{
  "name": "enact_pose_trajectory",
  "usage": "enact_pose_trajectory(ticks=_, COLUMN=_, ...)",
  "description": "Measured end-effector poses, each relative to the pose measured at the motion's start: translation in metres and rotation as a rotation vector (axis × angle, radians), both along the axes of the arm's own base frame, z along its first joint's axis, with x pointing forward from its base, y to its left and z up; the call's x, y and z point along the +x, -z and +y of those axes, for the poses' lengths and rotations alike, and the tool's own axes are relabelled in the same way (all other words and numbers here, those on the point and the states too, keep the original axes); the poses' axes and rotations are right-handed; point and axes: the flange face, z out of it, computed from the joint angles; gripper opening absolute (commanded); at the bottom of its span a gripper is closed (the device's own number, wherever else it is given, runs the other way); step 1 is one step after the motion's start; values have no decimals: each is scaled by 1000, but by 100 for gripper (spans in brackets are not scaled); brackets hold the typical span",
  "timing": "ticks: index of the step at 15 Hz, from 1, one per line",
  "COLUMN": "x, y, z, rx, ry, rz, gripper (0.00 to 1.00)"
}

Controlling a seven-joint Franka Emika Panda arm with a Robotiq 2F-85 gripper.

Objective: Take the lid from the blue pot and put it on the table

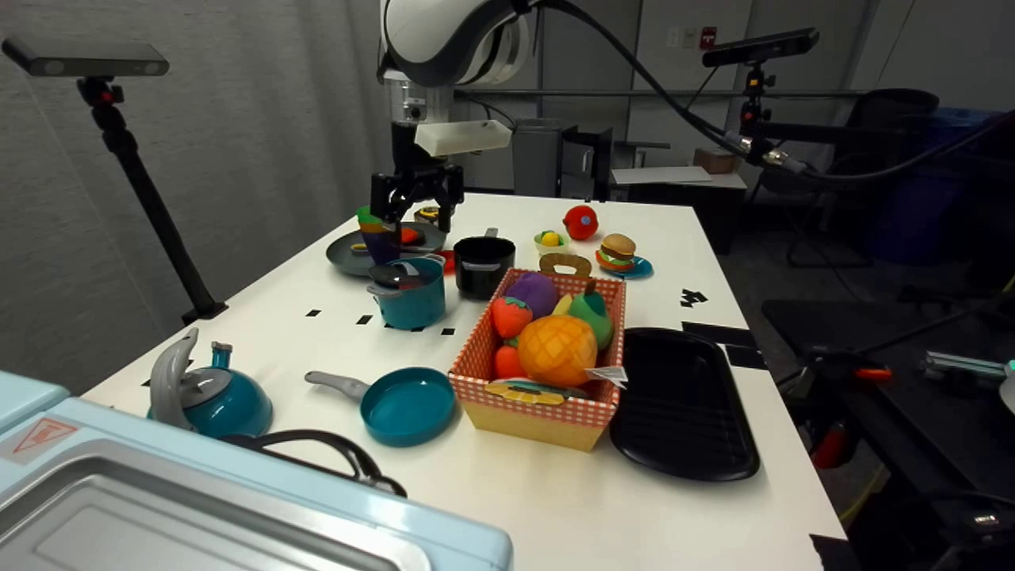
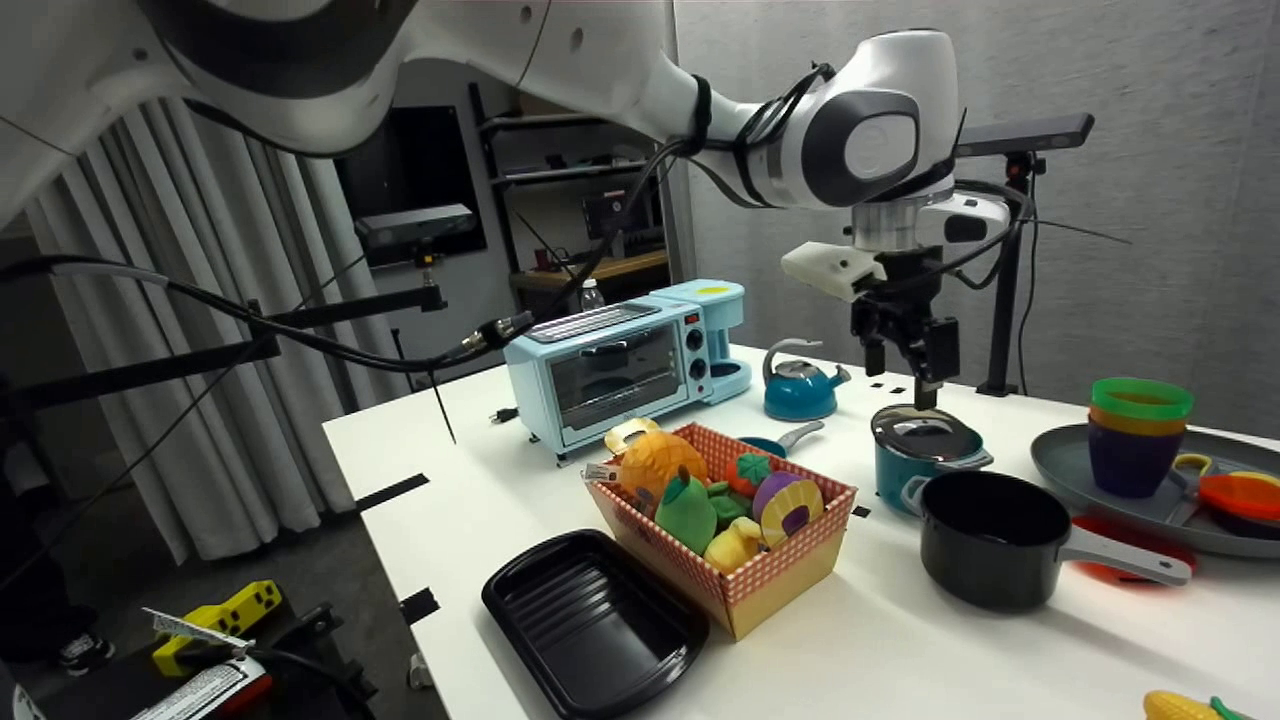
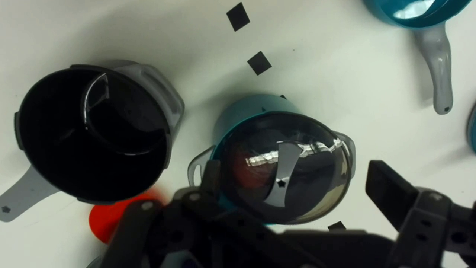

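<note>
We mark the grey-handled transparent lid point(image 2: 925, 435) as on the blue pot point(image 1: 414, 305), seated a bit off-centre; exact tilt we can't tell. Pot stands on the white table point(image 2: 440, 440). We see the gripper point(image 3: 293, 176) above the lid, jaws wide apart, fingers point(image 3: 388, 193) out to either side of the lid in the wrist view; in an exterior view there's a gap between fingertips and lid. Black saucepan point(image 2: 990, 550) just beside the pot, its handle pointing away from it. Near those, a grey plate point(image 2: 1060, 460) bearing a cup stack point(image 2: 1135, 460), green on top, purple at the bottom. We also tag the teal frying pan point(image 1: 408, 406), the teal kettle point(image 2: 800, 395) near the light-blue toaster oven point(image 2: 620, 370), a gingham-trimmed basket point(image 1: 539, 428) of toy produce point(image 1: 557, 349), and a ridged black tray point(image 2: 600, 610) just beside it.
</note>
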Motion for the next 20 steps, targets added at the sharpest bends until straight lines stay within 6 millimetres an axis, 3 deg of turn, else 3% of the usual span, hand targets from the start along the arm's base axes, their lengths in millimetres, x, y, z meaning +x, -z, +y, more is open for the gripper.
enact_pose_trajectory(ticks=7, x=-4, y=39, z=-8, rx=-61, ry=23, rz=-109, gripper=98)
enact_pose_trajectory(ticks=9, x=-7, y=44, z=-10, rx=-80, ry=24, rz=-148, gripper=84)
enact_pose_trajectory(ticks=10, x=-8, y=45, z=-12, rx=-88, ry=23, rz=-162, gripper=67)
enact_pose_trajectory(ticks=11, x=-10, y=46, z=-14, rx=-95, ry=22, rz=-172, gripper=58)
enact_pose_trajectory(ticks=16, x=-19, y=47, z=-20, rx=-104, ry=28, rz=-183, gripper=19)
enact_pose_trajectory(ticks=17, x=-20, y=47, z=-20, rx=-103, ry=28, rz=-180, gripper=34)
enact_pose_trajectory(ticks=18, x=-21, y=47, z=-19, rx=-102, ry=29, rz=-179, gripper=58)
enact_pose_trajectory(ticks=20, x=-24, y=46, z=-19, rx=-101, ry=29, rz=-175, gripper=66)
